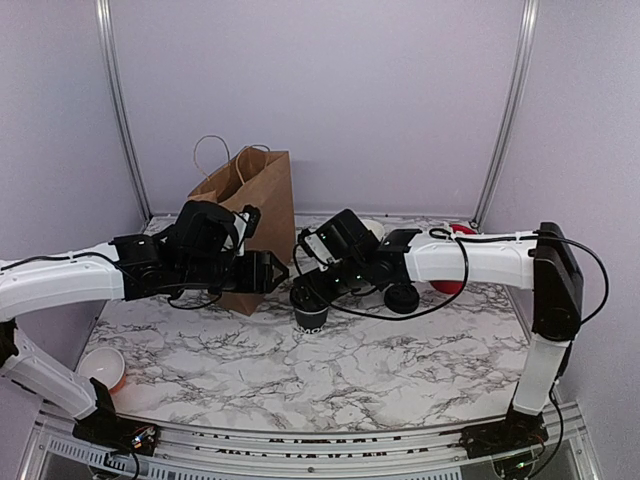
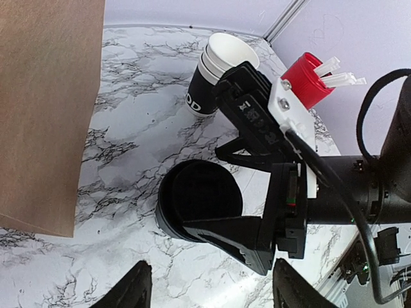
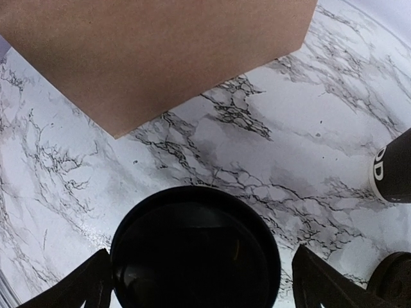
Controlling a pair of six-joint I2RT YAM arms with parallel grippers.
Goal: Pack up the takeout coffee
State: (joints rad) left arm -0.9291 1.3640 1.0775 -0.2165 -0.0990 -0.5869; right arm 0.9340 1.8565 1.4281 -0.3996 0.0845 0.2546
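1. The left arm (image 1: 60,280) reaches level across the front of the paper bag (image 1: 255,200). The left gripper (image 2: 212,269) is spread wide and empty.
2. The right arm (image 1: 470,260) stretches towards the bag. The right gripper (image 3: 200,251) is wide apart and straddles the takeout coffee (image 2: 199,199) without clamping it.
3. The coffee stands upright and lidded, just right of the bag's base.

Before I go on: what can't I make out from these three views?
- Inside of the paper bag: top view, its own front wall hides it; both wrist views catch outer wall only.
- Print on the takeout coffee: right wrist view, the lid hides the side; top view, too small to read.
- Dark round thing beside it: right wrist view, cut by the corner; top view, too small.
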